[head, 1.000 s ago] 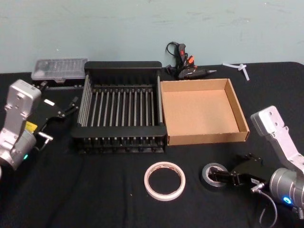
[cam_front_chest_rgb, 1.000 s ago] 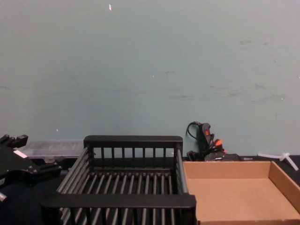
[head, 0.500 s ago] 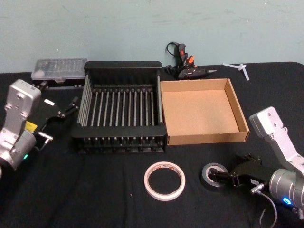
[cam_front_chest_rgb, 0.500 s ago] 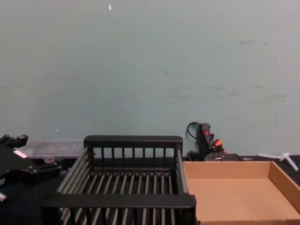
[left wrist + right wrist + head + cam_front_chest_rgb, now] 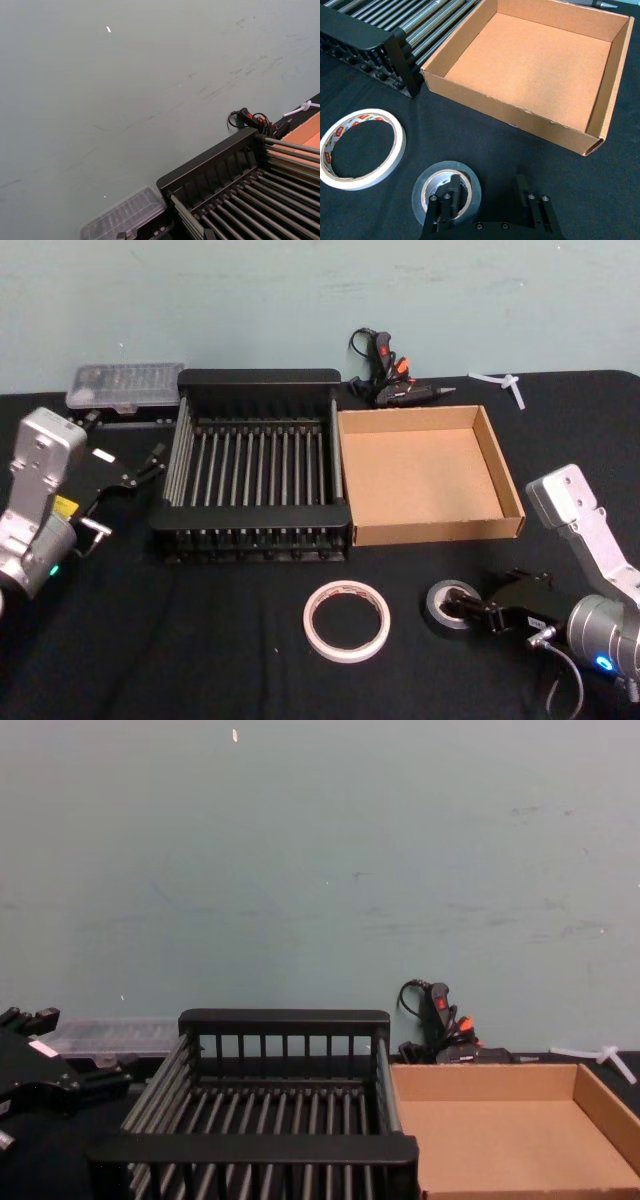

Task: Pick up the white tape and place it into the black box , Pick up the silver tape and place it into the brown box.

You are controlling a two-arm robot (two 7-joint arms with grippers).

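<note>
Head view | 2 tapes, 2 boxes | right gripper [image 5: 474, 612] closing astride silver tape [image 5: 450, 606] | left gripper [image 5: 150, 464] spread

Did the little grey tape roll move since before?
No. The silver tape lies in the same spot in front of the brown box, right of the white tape. The right gripper straddles its wall, closing.

Head view: high, angled down over the whole table. Chest view: low, level, facing the far wall across the black box [image 5: 285, 1105] and brown box [image 5: 600, 1105]. Left wrist view: close, tilted towards the wall. Right wrist view: close above the near-right table. All share both boxes.
</note>
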